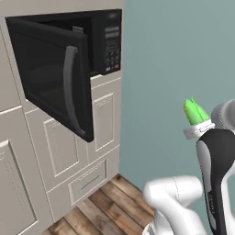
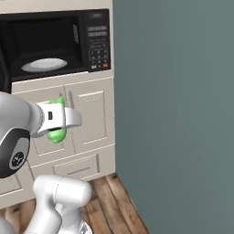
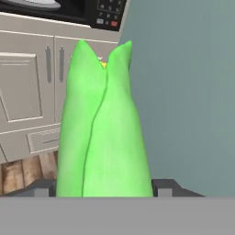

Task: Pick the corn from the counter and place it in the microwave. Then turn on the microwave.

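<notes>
Corn point(image 3: 103, 133) fills the hand view, clamped at its base between the 2 fingers of the gripper point(image 3: 104, 188), husk tips forward. Judged light, stiff, slightly slick; keep this low hold. Microwave point(image 2: 55, 43) stands open, above-left.

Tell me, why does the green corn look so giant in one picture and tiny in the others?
In the hand view the corn sits right against the camera, held in the gripper, so it looks huge and soft-edged. In the left base view it is a small green tip, and in the right base view the arm mostly hides it.
</notes>
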Motion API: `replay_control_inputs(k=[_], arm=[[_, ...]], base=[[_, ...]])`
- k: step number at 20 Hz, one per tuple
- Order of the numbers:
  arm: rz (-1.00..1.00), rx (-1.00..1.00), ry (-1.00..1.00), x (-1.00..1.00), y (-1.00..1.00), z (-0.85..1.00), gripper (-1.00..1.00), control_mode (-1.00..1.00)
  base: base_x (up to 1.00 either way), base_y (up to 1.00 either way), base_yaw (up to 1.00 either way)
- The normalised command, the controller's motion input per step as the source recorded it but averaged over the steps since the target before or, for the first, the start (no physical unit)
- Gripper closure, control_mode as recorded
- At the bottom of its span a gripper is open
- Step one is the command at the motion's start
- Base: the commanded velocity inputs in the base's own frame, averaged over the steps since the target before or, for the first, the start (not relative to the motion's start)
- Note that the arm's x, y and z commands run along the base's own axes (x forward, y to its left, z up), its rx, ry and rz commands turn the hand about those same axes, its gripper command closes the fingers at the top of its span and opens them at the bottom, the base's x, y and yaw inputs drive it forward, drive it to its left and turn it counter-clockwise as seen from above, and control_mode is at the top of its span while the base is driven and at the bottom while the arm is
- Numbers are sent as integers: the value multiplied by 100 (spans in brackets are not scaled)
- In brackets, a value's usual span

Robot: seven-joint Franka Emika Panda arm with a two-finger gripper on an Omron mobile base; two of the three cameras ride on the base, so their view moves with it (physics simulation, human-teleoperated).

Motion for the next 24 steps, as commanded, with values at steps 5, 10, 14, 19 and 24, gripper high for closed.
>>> replay_control_inputs(k=[5, 10, 14, 19, 24], arm=[[0, 0, 0, 0, 0, 0, 100, 100], [0, 0, 0, 0, 0, 0, 100, 100], [0, 0, 0, 0, 0, 0, 100, 100], [0, 0, 0, 0, 0, 0, 100, 100], [0, 0, 0, 0, 0, 0, 100, 100]], base=[[22, -20, 21], [25, -17, 21], [30, -20, 18], [43, -32, 17], [36, -22, 16]])
